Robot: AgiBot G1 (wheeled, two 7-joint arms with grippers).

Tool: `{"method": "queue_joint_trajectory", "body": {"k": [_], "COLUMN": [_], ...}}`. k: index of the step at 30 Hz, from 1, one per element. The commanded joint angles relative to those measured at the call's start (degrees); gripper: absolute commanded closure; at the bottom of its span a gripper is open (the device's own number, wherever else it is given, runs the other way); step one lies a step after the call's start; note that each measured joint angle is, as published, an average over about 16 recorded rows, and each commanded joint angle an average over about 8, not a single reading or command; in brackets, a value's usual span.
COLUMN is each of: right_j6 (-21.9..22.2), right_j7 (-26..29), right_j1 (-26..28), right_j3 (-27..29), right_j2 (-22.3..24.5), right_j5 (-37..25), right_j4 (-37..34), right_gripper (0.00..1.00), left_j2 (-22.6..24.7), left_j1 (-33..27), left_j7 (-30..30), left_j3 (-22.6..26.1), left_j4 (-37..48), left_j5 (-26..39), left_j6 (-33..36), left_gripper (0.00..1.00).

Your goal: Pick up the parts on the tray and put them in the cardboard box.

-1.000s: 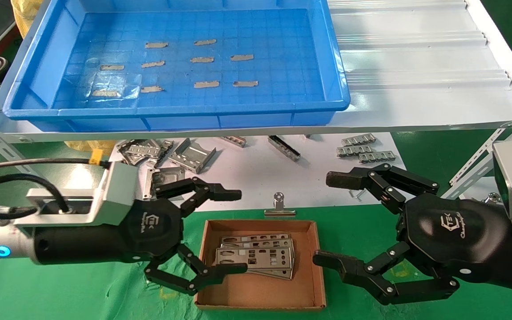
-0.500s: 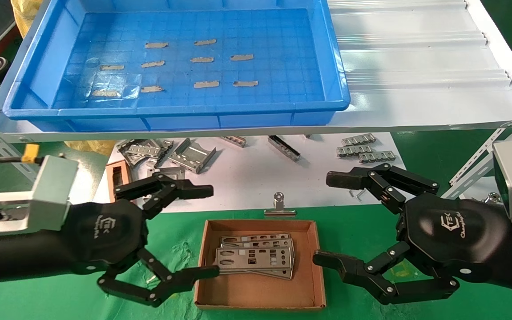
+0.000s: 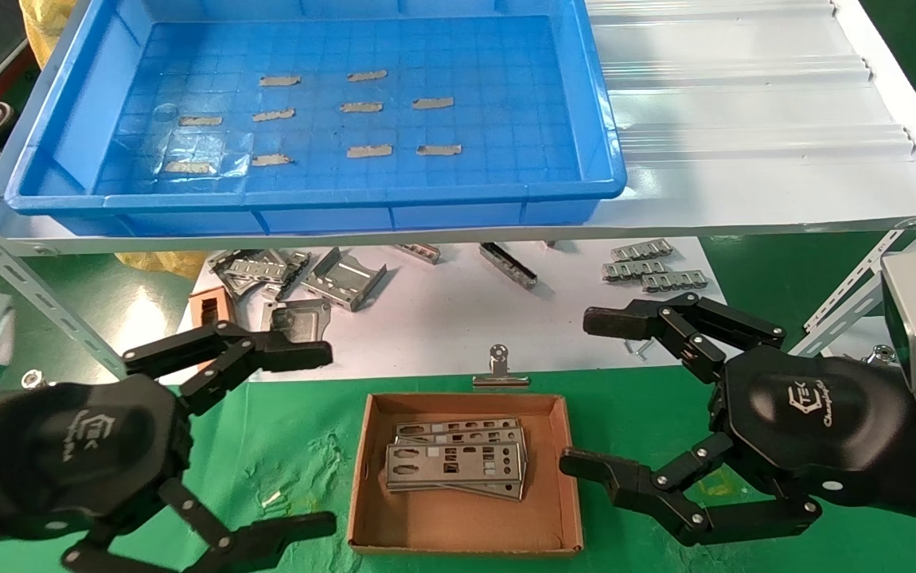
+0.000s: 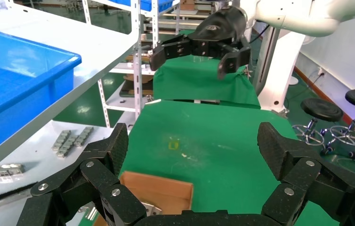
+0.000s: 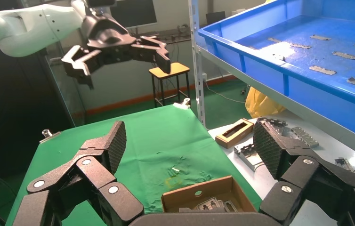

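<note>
Several silver parts [image 3: 455,461] lie stacked in the cardboard box [image 3: 465,529] on the green cloth. The blue tray [image 3: 609,159] on the shelf behind holds only grey tape strips. My left gripper [image 3: 322,439] hangs open and empty left of the box, apart from it. To the right of the box, my right gripper [image 3: 585,391] is open with nothing in it. The left wrist view shows the left gripper [image 4: 194,146] wide over the box corner [image 4: 161,190]. In the right wrist view the right gripper [image 5: 190,143] frames the box [image 5: 204,195] and parts [image 5: 211,205].
Bent metal brackets [image 3: 342,278] and a small brown-rimmed piece [image 3: 207,306] lie on the white sheet behind the box. A binder clip [image 3: 499,370] sits at the box's far edge. The white shelf [image 3: 744,103] and its slanted struts [image 3: 847,302] overhang the back.
My left gripper has drawn back from the box's left edge, moving left and nearer to me, still open. The plates stay in the box. The right arm has not moved.
</note>
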Motion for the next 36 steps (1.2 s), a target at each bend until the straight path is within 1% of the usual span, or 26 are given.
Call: {"method": "queue_joint_trajectory", "body": {"k": [1,7,36], "right_j6": [0.0,0.0,0.0], "right_j7": [0.0,0.0,0.0], "right_j1": [0.0,0.0,0.0], "right_j3": [0.0,0.0,0.0], "right_j2": [0.0,0.0,0.0], "right_j5": [0.0,0.0,0.0], "right_j4": [0.0,0.0,0.0], "right_gripper": [0.00,0.00,0.00], "left_j2": [-1.0,-1.9,-1.1], "left_j1": [1.0,1.9,1.1], "left_j7": [-1.2,-1.9,-1.3], "left_j3": [-1.2,-2.3,-1.3], "left_j4": [-1.7,-3.2,-1.8], "left_j5": [-0.4,-0.8,-0.5], "left_j6": [-0.2,-0.3,-0.3], "left_gripper": [0.00,0.00,0.00]}}
